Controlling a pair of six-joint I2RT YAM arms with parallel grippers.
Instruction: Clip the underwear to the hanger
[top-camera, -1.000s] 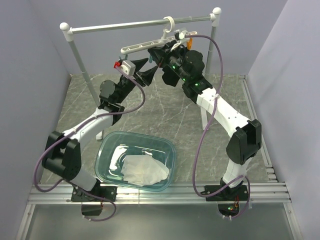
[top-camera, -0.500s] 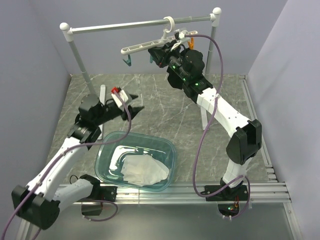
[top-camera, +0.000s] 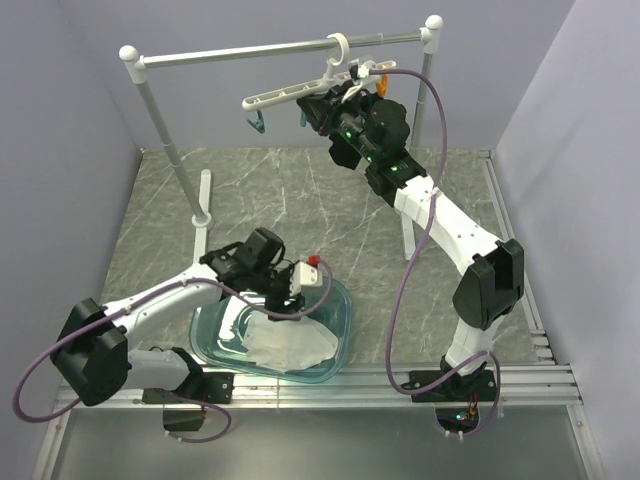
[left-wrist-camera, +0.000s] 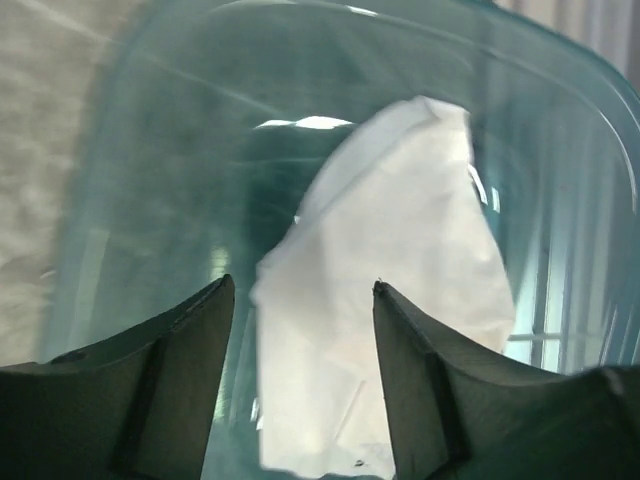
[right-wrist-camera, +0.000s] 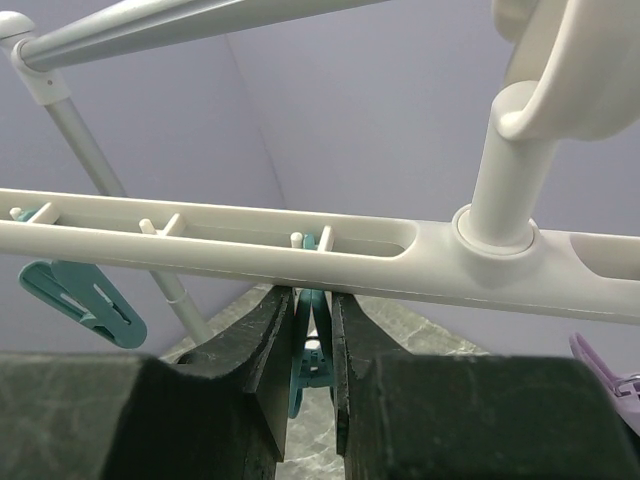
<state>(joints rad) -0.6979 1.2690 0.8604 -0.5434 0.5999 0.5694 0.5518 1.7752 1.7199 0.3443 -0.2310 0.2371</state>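
- Teal see-through tub (top-camera: 346, 316) sits at the near side of the bench (top-camera: 340, 215), left of centre; the underwear (left-wrist-camera: 400, 270) lies crumpled on its floor, toward the near-right corner; nothing touches it.
- Left tool (left-wrist-camera: 302, 289) hangs nose-down over the tub; fingers spread, only air between them; the white cloth shows in the gap below; reads as a line-up for a pinch on the upper fold.
- Hanger (top-camera: 290, 92) hooked on the grey rail (top-camera: 240, 50) at the far side; the bar runs left to right, slanting in the overhead view; hung there, its pegs dangle free and can be reached from beneath.
- Right tool (right-wrist-camera: 312, 294) raised to just under the bar; fingers pressed close on either side of the inner teal peg (right-wrist-camera: 308, 365), pinching it as far as the wrist view shows; probable reason: squeeze the peg open and hold it ready for the cloth; whether its mouth is gaping, cannot tell.
- Outer teal peg (right-wrist-camera: 78, 298) dangles loose toward the bar's left end; purple peg (right-wrist-camera: 612, 372) at the right edge of the wrist view; orange peg (top-camera: 381, 86) just right of the hook.
- Judgement: pick-up stage; clipping not begun; garment and hanger well apart.
- Risk: soft cloth may bunch or slip; the tub wall may crowd the fingers; a grip near an edge of the fabric should feed into the peg more easily than a grip on the middle.
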